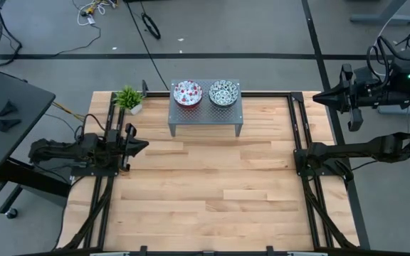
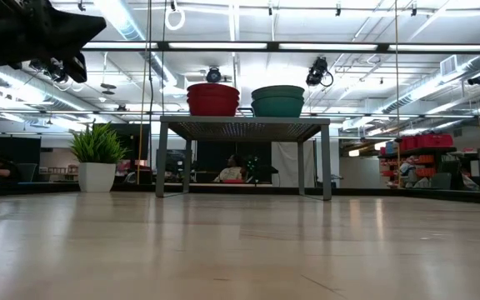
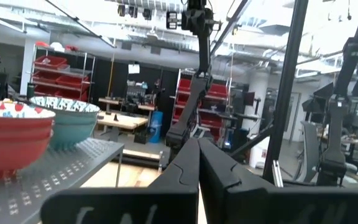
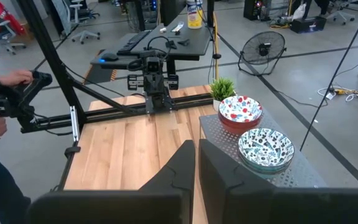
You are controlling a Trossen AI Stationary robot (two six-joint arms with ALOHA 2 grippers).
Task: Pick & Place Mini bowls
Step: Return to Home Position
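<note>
The mini bowls stand in two stacks on the grey perforated stand [image 1: 205, 117] at the table's far middle. The reddish-pink stack [image 1: 187, 92] is on the stand's left half and the green-teal stack [image 1: 223, 92] on its right half. The low view shows both stacks, pink [image 2: 212, 98] and teal [image 2: 277, 100], from the side. My left gripper [image 1: 144, 146] is shut and hovers left of the stand and nearer, pointing right. My right gripper [image 1: 317, 97] is shut, raised high beyond the stand's right end, pointing left. Its wrist view looks down on the pink [image 4: 240, 111] and teal [image 4: 266, 148] bowls.
A small potted plant [image 1: 129, 99] stands at the table's far left, beside the stand. Black frame rails [image 1: 301, 142] run along both table sides. A person's hand [image 4: 14, 78] holds a dark device beyond the table's near side. Bare wood [image 1: 212, 185] fills the middle and near part.
</note>
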